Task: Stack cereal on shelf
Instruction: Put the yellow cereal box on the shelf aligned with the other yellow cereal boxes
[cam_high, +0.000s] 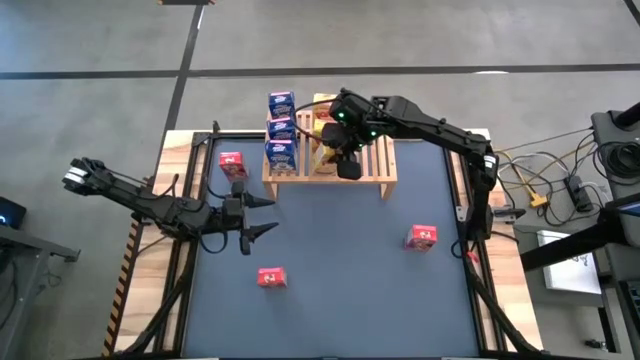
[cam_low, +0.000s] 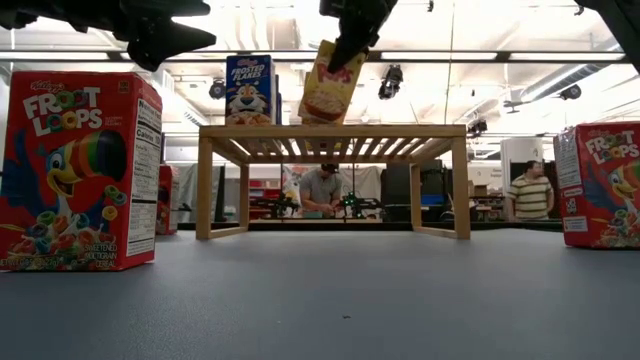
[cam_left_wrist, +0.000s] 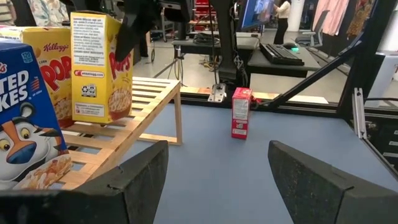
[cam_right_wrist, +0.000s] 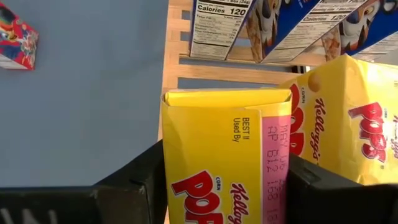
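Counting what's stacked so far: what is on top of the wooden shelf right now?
On the shelf: three blue boxes in a row and yellow boxes beside them, one tilted in the right claw. The arm covers the yellow ones, so their count is unclear.

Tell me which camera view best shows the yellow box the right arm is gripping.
The right wrist view: the yellow box fills it, clamped between the right gripper jaws. The low view shows it tilted above the shelf. The high view mostly hides it under the arm. The left wrist view shows its side.
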